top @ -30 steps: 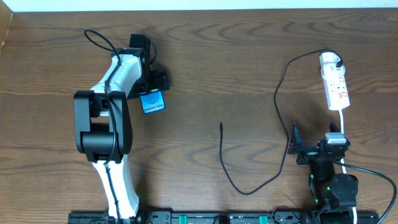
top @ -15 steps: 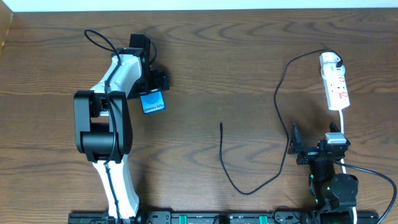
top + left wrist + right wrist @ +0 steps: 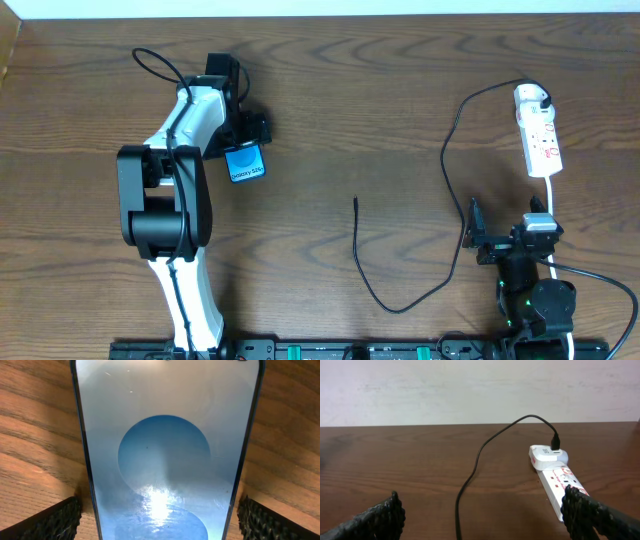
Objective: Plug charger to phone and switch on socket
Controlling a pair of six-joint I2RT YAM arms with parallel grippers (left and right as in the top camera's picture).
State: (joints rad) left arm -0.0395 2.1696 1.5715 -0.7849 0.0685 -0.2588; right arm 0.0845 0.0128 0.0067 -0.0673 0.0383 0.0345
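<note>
Barely shifted, left pincer [image 3: 245, 148] brackets phone [image 3: 245, 165]; charger adapter [image 3: 531, 97] sits in socket [image 3: 546, 146].

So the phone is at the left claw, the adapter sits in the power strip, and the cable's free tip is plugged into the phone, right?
No: the overhead view shows the cable's free tip lying loose on the table, apart from the phone. The phone is at the left claw and the adapter sits in the power strip.
</note>
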